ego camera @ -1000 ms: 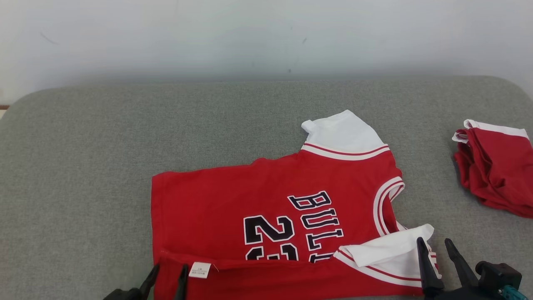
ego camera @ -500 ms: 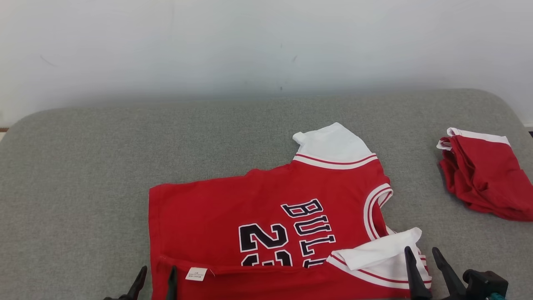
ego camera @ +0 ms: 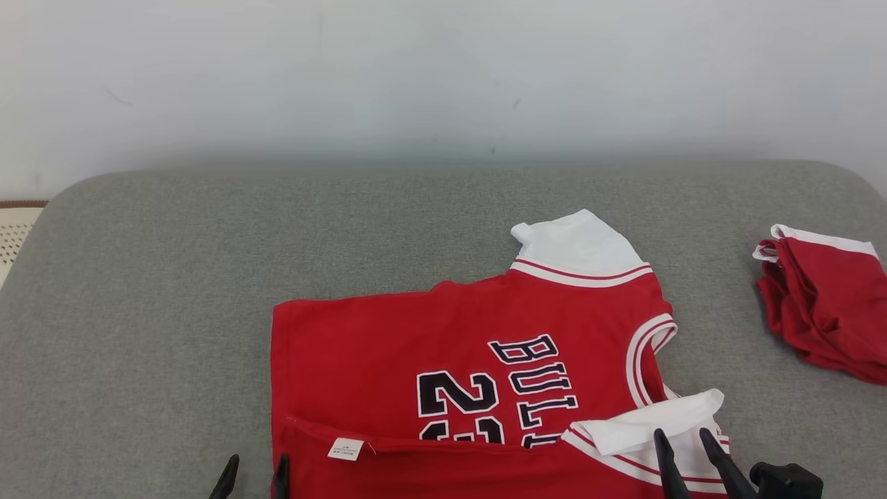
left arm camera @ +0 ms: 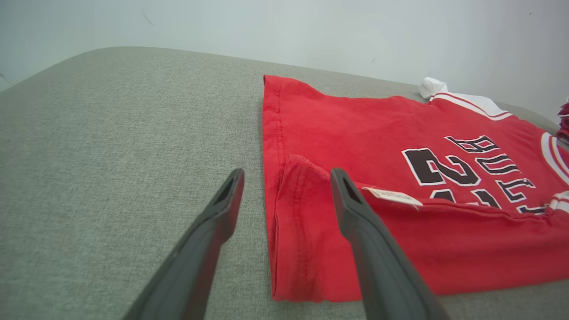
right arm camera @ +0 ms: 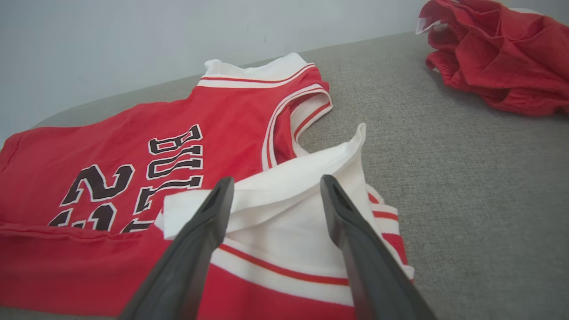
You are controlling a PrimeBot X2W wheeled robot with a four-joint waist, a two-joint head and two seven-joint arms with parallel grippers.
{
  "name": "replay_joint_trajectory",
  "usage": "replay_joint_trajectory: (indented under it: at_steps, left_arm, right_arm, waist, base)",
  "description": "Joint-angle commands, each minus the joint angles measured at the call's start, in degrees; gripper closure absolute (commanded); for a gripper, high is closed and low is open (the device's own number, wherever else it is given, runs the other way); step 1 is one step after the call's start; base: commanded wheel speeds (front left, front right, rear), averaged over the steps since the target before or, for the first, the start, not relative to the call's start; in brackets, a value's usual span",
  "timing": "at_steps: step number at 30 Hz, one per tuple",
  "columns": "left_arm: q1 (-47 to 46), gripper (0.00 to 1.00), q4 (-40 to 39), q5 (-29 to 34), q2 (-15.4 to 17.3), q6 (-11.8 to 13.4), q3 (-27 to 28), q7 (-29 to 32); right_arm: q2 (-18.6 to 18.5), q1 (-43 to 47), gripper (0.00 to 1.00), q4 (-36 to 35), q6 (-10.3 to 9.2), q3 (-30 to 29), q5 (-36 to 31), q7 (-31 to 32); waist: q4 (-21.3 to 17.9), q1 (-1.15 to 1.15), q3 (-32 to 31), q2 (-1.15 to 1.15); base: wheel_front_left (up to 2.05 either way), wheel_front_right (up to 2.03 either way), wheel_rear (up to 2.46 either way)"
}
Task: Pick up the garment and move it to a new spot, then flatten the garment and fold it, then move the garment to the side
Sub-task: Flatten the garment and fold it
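Note:
The garment (ego camera: 388,346) is a red jersey with black lettering and white sleeves, spread on a grey padded surface (ego camera: 159,291). Its near edge is folded over onto itself, with a small white label (ego camera: 345,449) showing. My left gripper (ego camera: 253,468) stands open at the jersey's near left corner; in the left wrist view its fingertips (left arm camera: 286,178) straddle the folded corner of the garment (left arm camera: 355,120) without closing on it. My right gripper (ego camera: 682,443) is open over the crumpled near white sleeve (right arm camera: 284,178), holding nothing.
A second red garment with white trim (ego camera: 824,298) lies bunched at the right edge of the surface, also in the right wrist view (right arm camera: 493,58). A pale wall (ego camera: 443,69) rises behind. The surface's rounded left edge (ego camera: 28,235) drops off to a pale perforated thing.
The whole head view has shifted, so the camera moved. Both grippers stay open by the jersey's near edge and sit slightly lower in the view. The jersey lies as before.

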Motion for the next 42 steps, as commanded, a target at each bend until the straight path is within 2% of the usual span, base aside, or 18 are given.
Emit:
replay_joint_trajectory:
  at_steps: [1,10,16,22,25,28,29,31,32,34,36,41,42]
  left_arm:
    - [0.8,0.00,0.1,0.2,0.1,0.2,0.3,-0.1]
    - [0.7,0.00,0.2,0.0,0.1,-0.1,-0.1,-0.1]
    - [0.9,0.00,0.4,0.2,0.1,-0.1,0.1,-0.1]
    - [0.7,0.00,0.8,0.4,0.1,-0.3,0.1,-0.1]
    - [0.5,0.00,0.9,0.2,0.1,-0.4,-0.2,-0.1]
    - [0.4,0.00,1.0,-0.1,0.1,-0.5,-0.4,-0.1]
    - [0.4,0.00,1.1,-0.2,0.1,-0.5,-0.4,-0.1]
    - [0.5,0.00,1.1,-0.4,0.1,-0.4,-0.6,-0.1]
    - [0.6,0.00,1.2,-0.5,0.1,-0.3,-0.6,-0.1]
    - [0.6,0.00,1.1,-0.6,0.1,-0.3,-0.6,-0.1]
    - [0.5,0.00,1.2,-0.9,0.1,-0.2,-0.6,-0.1]
    - [0.1,0.00,1.5,-1.5,0.1,0.1,-0.7,-0.1]
    - [0.0,0.00,1.5,-1.5,0.1,0.2,-0.6,-0.1]
  right_arm:
    - [-0.3,0.8,0.00,0.1,-0.08,0.6,-0.4,0.0]
    - [-0.5,1.0,0.00,1.2,-0.08,4.0,0.6,0.0]
    - [-0.3,0.9,0.00,1.2,-0.08,3.9,1.3,0.0]
    - [-0.6,0.1,0.00,1.2,-0.08,6.3,2.3,0.0]
    - [-0.7,0.3,0.03,1.1,-0.08,6.8,3.0,0.0]
    - [-0.8,0.3,0.13,1.4,-0.08,7.9,3.6,0.0]
    - [-0.8,0.1,0.24,1.5,-0.08,8.6,3.8,0.0]
    - [-0.9,-0.3,0.34,1.8,-0.08,9.7,3.9,0.0]
    - [-0.9,-0.5,0.48,1.9,-0.08,10.0,4.1,0.0]
    - [-0.9,-1.0,0.65,2.1,-0.08,10.4,4.1,0.0]
    - [-0.8,-1.6,0.79,2.3,-0.08,10.4,4.1,0.0]
    - [-0.6,-3.0,0.88,3.5,-0.08,10.4,3.3,0.0]
    - [-0.6,-3.5,1.00,3.6,-0.08,10.3,3.3,0.0]
  waist:
    - [0.7,0.00,0.1,0.00]
    - [2.7,0.00,1.0,0.00]
    - [3.2,0.00,1.3,0.00]
    - [3.5,0.00,1.4,0.00]
    - [3.6,0.00,1.4,0.00]
    - [3.7,0.00,1.4,0.00]
    - [3.7,0.00,1.3,0.00]
    - [3.8,0.00,1.3,0.00]
    - [3.9,0.00,1.3,0.00]
    - [3.9,0.00,1.5,0.00]
    - [4.0,0.00,1.6,0.00]
    - [4.4,0.00,2.1,0.00]
    - [4.5,0.00,2.2,0.00]
  base:
    - [0.00,0.00,0.00]
    - [0.00,0.00,0.00]
    - [0.00,0.00,0.00]
    - [0.00,0.00,0.00]
    - [0.00,0.00,0.00]
    - [0.00,0.00,0.00]
    - [0.00,0.00,0.00]
    - [0.00,0.00,0.00]
    - [0.00,0.00,0.00]
    - [0.00,0.00,0.00]
    - [0.00,0.00,0.00]
    - [0.00,0.00,0.00]
    - [0.00,0.00,0.00]
